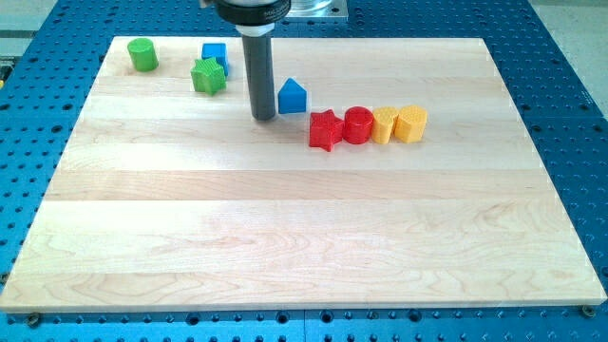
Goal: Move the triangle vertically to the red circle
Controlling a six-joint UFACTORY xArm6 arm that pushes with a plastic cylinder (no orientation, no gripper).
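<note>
My tip (264, 118) rests on the worktop (304, 237) just left of the blue triangle (292, 96); I have no fingers, only this rod. Right of the triangle sit the red star (325, 130), red circle (357, 125) and two yellow blocks (400, 124) in a row.

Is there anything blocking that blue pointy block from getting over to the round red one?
Yes: the red star sits between the blue triangle and the red circle. My tip is just left of the triangle.
</note>
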